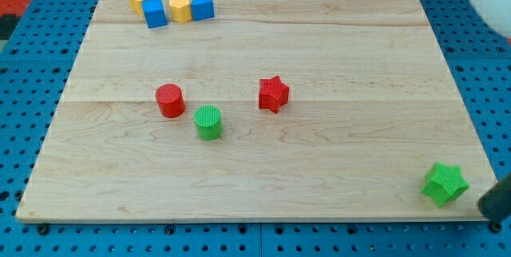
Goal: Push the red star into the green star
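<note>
Step one, the getting-behind step, not yet begun. Red star [273, 93] near the middle of the wooden board [335, 41], all alone, touched by nothing. Green star [445, 183] far off at the view's bottom right, close to the corner of the board. Well apart, those two, with bare wood between them. Dark rod low at the view's right edge, with my tip [488, 208] just beside the green star, on its right, past the rim of the board as far as can be told. No jaws to open or shut there, only a plain stick, holding nothing and pressing on no block. Wrong side for a push, then. Next, probably: go round the green star without bumping it, up past the red star, and stop at its top left. Then push down and to the view's right, straight at the green star. Needs a slow, steady push so the red star does not spin away. Red cylinder [169, 100] and green cylinder [208, 121] off to the left, out of the way. Row of yellow and blue blocks [180, 7] at the top left, also well out of it.
</note>
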